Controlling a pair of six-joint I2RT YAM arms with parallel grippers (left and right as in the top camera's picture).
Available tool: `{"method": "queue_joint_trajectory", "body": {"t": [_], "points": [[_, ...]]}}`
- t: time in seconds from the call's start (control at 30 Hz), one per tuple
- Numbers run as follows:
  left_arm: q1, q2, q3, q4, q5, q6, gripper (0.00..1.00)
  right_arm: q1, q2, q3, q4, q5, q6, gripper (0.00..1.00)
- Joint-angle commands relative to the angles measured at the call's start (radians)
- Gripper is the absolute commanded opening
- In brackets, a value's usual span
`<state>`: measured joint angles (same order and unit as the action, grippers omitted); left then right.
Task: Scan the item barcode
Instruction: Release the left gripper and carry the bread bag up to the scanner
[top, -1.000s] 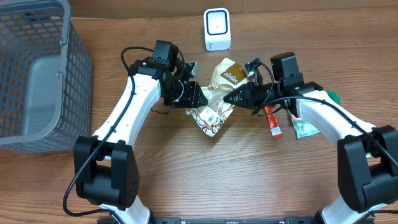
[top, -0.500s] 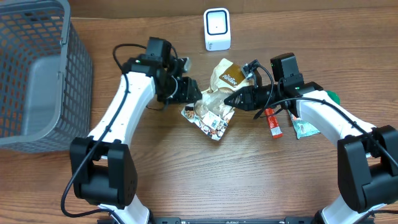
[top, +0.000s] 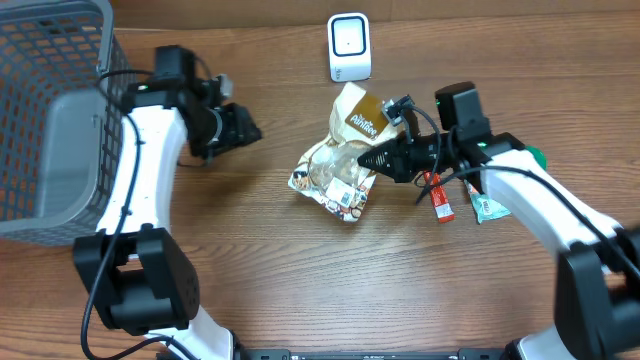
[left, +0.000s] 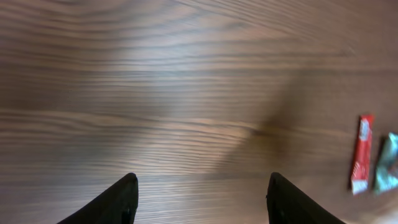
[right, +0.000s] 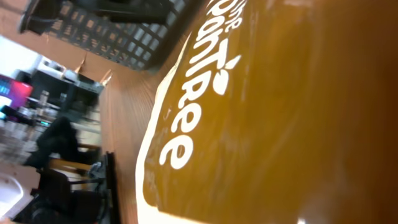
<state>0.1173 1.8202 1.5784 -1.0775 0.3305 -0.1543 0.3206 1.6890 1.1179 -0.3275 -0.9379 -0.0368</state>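
The item is a crumpled brown-and-white snack bag (top: 345, 150) held up over the middle of the table, its brown label end raised toward the white scanner (top: 349, 47) at the back. My right gripper (top: 366, 160) is shut on the bag's right edge. In the right wrist view the brown label (right: 267, 118) fills the frame and hides the fingers. My left gripper (top: 247, 130) hangs open and empty well left of the bag, near the basket. The left wrist view shows only bare wood between its fingertips (left: 127, 190). I cannot make out a barcode.
A grey mesh basket (top: 55, 110) stands at the far left. A red bar (top: 438, 195), a green packet (top: 488, 207) and a green object (top: 537, 157) lie under the right arm. The bar (left: 361, 152) and packet (left: 387, 165) also show in the left wrist view.
My left gripper opened, let go of the bag and swung away left toward the basket. The bag's left end hangs free above the table. The right gripper kept its hold.
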Motion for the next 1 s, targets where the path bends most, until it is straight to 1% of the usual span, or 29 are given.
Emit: {"method": "queue_joint_trajectory", "body": {"t": [0.0,0.1,0.17,0.2,0.27,0.43,0.53,0.63,0.77,0.97], "points": [[0.057,0.010,0.021,0.008,-0.028,-0.011,0.58,0.006,-0.163,0.023,-0.015,0.062,-0.150,0.04],[0.087,0.010,0.021,0.017,-0.028,-0.010,0.60,0.029,-0.239,0.023,-0.035,0.142,-0.231,0.04],[0.099,0.010,0.021,0.023,-0.028,-0.010,0.63,0.048,-0.274,0.024,-0.034,0.201,-0.250,0.04],[0.101,0.010,0.021,0.024,-0.028,-0.010,0.66,0.058,-0.290,0.029,-0.035,0.236,-0.251,0.04],[0.102,0.010,0.021,0.024,-0.028,-0.010,1.00,0.079,-0.309,0.067,-0.070,0.275,-0.253,0.03],[0.101,0.010,0.021,0.024,-0.027,-0.010,1.00,0.093,-0.308,0.182,-0.153,0.338,-0.245,0.03],[0.101,0.010,0.021,0.025,-0.027,-0.010,1.00,0.106,-0.308,0.277,-0.244,0.434,-0.234,0.03],[0.101,0.010,0.021,0.025,-0.027,-0.010,1.00,0.118,-0.308,0.358,-0.296,0.530,-0.235,0.03],[0.098,0.010,0.021,0.024,-0.027,-0.010,1.00,0.124,-0.295,0.478,-0.342,0.549,-0.312,0.03],[0.098,0.010,0.021,0.025,-0.027,-0.010,1.00,0.124,-0.203,0.637,-0.378,0.625,-0.397,0.03]]}}
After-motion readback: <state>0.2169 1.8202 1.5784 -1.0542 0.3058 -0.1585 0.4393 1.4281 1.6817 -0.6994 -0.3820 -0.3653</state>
